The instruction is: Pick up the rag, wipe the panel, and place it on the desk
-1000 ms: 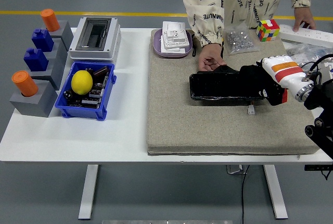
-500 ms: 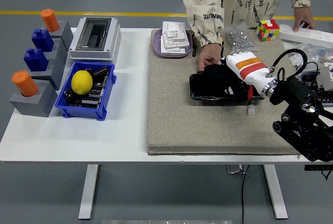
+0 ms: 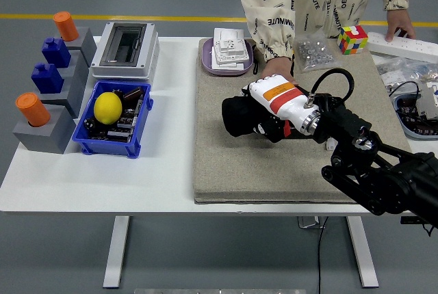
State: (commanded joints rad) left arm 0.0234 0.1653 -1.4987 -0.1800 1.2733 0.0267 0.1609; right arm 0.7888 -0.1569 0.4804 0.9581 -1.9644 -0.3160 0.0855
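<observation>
My right hand comes in from the right, white-backed with an orange stripe. It is shut on a black rag and wipes it over the black panel's left end, left of the mat's middle. The black glossy panel lies under my hand and forearm and is almost wholly hidden. A person's hand rests on the mat just beyond my hand. My left arm is out of view.
A blue bin with a yellow lemon stands at the left, next to grey blocks with orange and blue pegs. A white box, a purple tray, a bag of screws, a colour cube and a power strip lie at the back.
My right hand has swept left with the rag, from the panel's right end across it to past its left end. The person's hand stays at the panel's far edge.
</observation>
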